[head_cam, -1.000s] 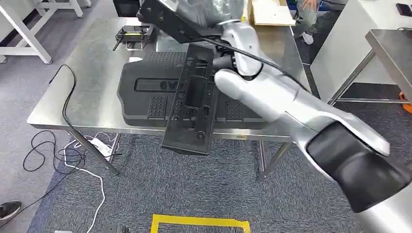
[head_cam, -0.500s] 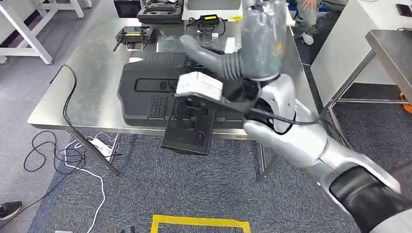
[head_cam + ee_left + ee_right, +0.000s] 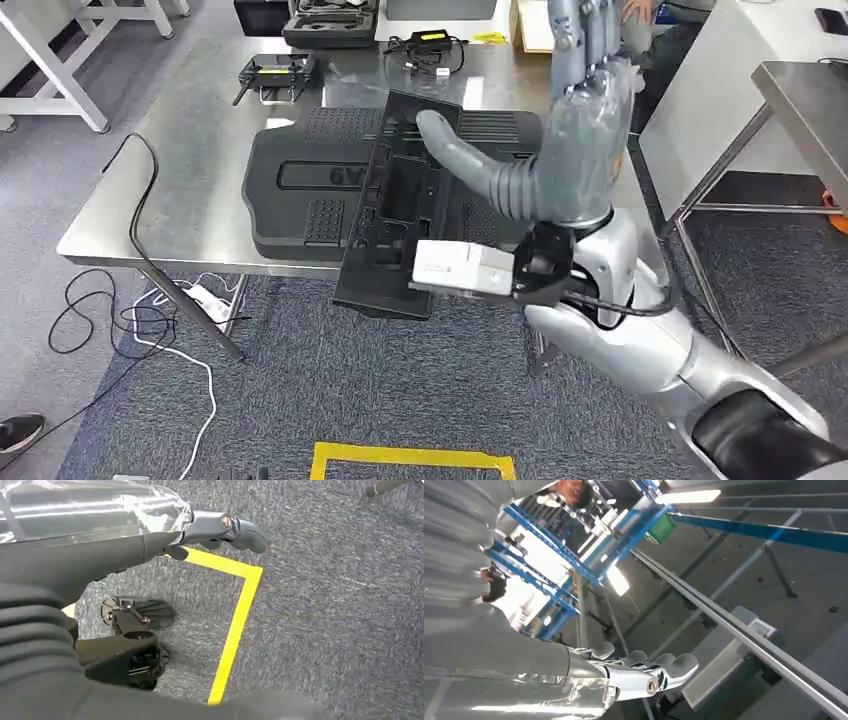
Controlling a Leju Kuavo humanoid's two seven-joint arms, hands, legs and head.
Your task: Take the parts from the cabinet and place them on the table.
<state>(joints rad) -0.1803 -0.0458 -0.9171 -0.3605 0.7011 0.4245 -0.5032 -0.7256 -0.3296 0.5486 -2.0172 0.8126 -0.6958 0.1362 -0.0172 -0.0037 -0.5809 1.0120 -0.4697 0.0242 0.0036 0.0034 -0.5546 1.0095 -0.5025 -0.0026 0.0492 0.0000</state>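
One silver arm comes in from the lower right of the head view and bends up, so the right hand [image 3: 580,120] points toward the far side of the table [image 3: 180,190]. Its fingers [image 3: 590,25] stand straight, side by side, and its thick grey thumb [image 3: 455,150] sticks out to the left. The hand holds nothing. In the right wrist view the same hand [image 3: 624,675] faces a ceiling with lights and blue racks, fingers out flat with nothing between them.

The long black part [image 3: 395,215] lies just left of that hand, apart from it. It rests on top of a big black moulded panel [image 3: 300,185], and its near end hangs out past the table's front edge. The thumb reaches over the part's far end; I cannot tell if it touches.

The left hand [image 3: 220,527] hangs low over the grey carpet [image 3: 340,605], near a yellow tape line [image 3: 235,625]. Its dark fingers are stretched out and hold nothing.

The table is shiny metal. At its far side sit a black box with a yellow label [image 3: 270,72] and some cables [image 3: 425,48]. A black cord [image 3: 135,200] hangs off the left edge. More tables stand around. A person's shoe [image 3: 18,430] shows at the bottom left.
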